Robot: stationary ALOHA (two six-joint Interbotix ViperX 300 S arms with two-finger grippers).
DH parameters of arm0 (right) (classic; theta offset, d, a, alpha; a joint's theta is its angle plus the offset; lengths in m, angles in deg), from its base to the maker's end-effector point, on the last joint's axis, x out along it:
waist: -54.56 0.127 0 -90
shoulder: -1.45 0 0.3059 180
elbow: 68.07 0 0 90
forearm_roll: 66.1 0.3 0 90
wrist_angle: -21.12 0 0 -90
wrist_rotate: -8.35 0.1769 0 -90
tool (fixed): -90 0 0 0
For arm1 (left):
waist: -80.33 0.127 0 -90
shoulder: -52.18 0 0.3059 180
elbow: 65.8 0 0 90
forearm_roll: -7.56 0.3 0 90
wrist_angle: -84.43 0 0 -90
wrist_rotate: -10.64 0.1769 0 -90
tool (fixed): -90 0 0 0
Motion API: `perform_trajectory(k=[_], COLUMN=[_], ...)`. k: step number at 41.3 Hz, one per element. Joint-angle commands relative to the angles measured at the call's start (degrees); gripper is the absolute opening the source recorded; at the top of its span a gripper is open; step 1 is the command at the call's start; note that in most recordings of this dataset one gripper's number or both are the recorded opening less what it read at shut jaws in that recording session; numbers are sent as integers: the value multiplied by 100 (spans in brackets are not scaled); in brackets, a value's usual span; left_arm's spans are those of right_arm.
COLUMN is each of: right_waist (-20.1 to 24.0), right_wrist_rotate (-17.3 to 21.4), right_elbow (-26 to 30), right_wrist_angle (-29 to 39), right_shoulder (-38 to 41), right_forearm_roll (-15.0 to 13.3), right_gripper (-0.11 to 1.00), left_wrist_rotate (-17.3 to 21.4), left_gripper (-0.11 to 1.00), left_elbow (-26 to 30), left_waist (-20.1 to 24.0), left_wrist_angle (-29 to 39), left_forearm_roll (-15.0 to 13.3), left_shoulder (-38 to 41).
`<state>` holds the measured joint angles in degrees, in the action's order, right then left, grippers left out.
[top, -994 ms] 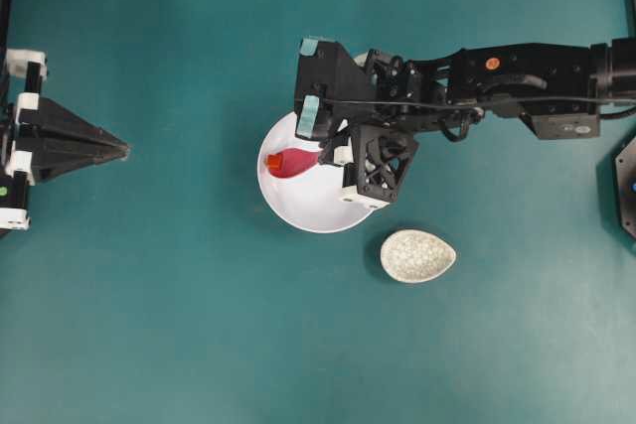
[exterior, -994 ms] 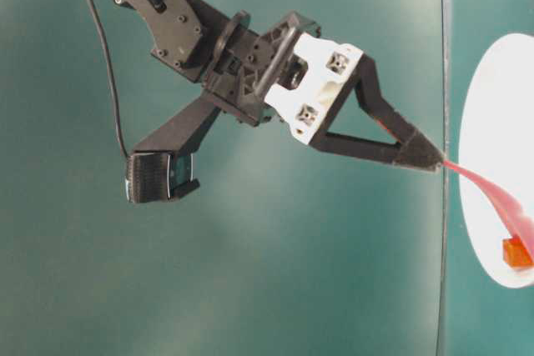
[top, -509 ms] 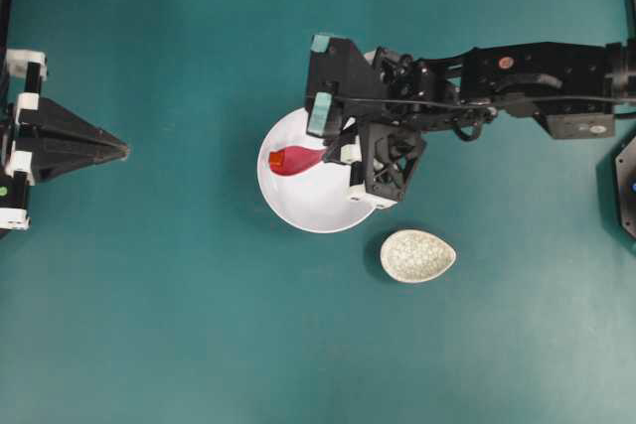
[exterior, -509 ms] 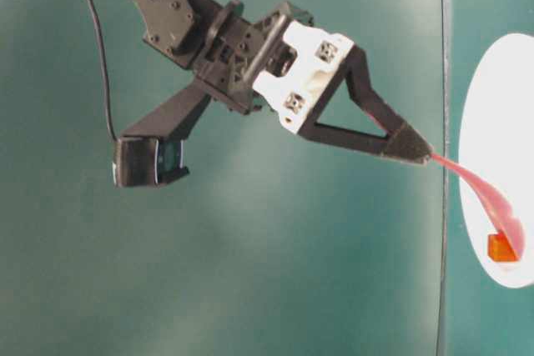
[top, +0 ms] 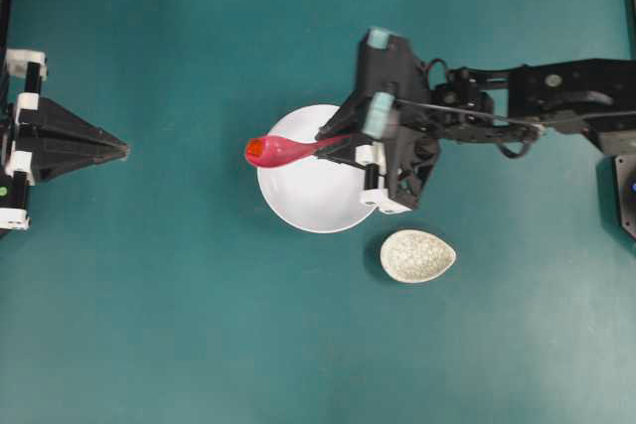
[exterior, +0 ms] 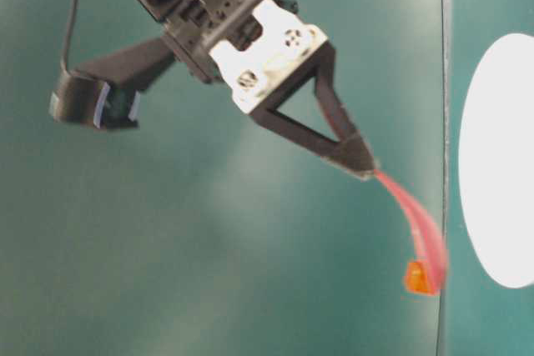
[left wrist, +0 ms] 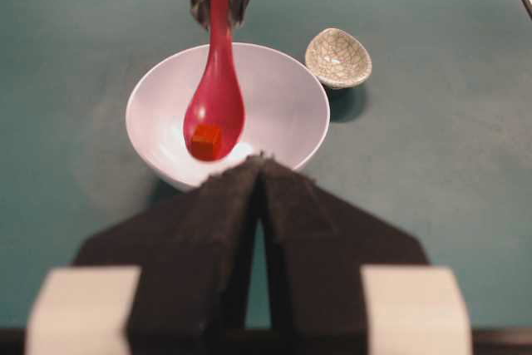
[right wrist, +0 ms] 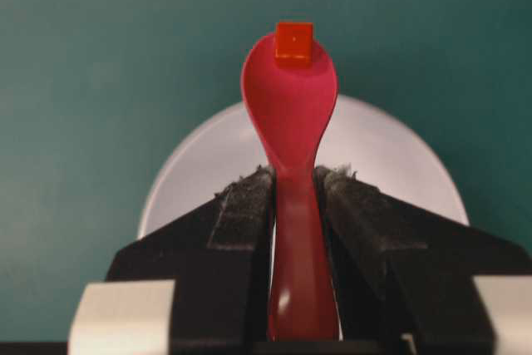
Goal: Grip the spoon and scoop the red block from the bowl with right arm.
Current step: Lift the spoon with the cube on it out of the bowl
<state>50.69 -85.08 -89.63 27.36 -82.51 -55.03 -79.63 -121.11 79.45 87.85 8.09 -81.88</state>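
Red block [top: 254, 149] rides in the scoop of the spoon [top: 283, 150] in the overhead view, left of frame centre, poised past the left rim of the white bowl [top: 316, 196]; the right gripper [top: 333, 141] pinches the handle partway along, over the bowl's upper part, its arm reaching in from the right, while a speckled dish [top: 417, 255] sits just below and right of the bowl and the left gripper [top: 117, 151] rests at the far left, well apart. From table level, the right gripper [exterior: 365, 168] angles down toward lower right, the spoon [exterior: 413, 227] hanging from its tip with the block [exterior: 416, 278] at the low end of the scoop, clear of the bowl [exterior: 496, 172] at the right edge. The left wrist camera looks over that gripper's closed, empty jaws at the spoon [left wrist: 216, 97] held above the bowl [left wrist: 283, 114], the block [left wrist: 206, 140] in the scoop, and the dish [left wrist: 337, 57] at upper right. The right wrist view shows both pads [right wrist: 243, 205] clamped on the handle, the spoon [right wrist: 291, 114] stretching up the frame and the block [right wrist: 294, 41] at the scoop's far lip, likely a precarious seat. The scoop appears done.
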Motion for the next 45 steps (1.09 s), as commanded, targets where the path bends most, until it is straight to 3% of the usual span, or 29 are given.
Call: perform_trajectory(k=[1, 8, 18, 31, 45], right_waist=[70, 114, 114, 123, 132], right_wrist_rotate=[-9, 70, 352, 281, 44], right_elbow=[-105, -448, -791, -932, -888], right_wrist_angle=[-422, -1107, -1661, -1468, -598], right_shoulder=[-334, -650, -1063, -1652, -2224], right_forearm_roll=[105, 316, 325, 246, -299], right_gripper=[25, 25, 25, 25, 25], left_wrist_rotate=[-9, -18, -18, -26, -26], left_gripper=[0, 0, 0, 0, 0], left_elbow=[132, 132, 123, 123, 123], left_waist=[18, 18, 18, 18, 18], left_wrist_angle=[-26, -26, -9, 9, 9], left_forearm_roll=[9, 9, 9, 9, 9], left_shoulder=[44, 53, 62, 62, 70])
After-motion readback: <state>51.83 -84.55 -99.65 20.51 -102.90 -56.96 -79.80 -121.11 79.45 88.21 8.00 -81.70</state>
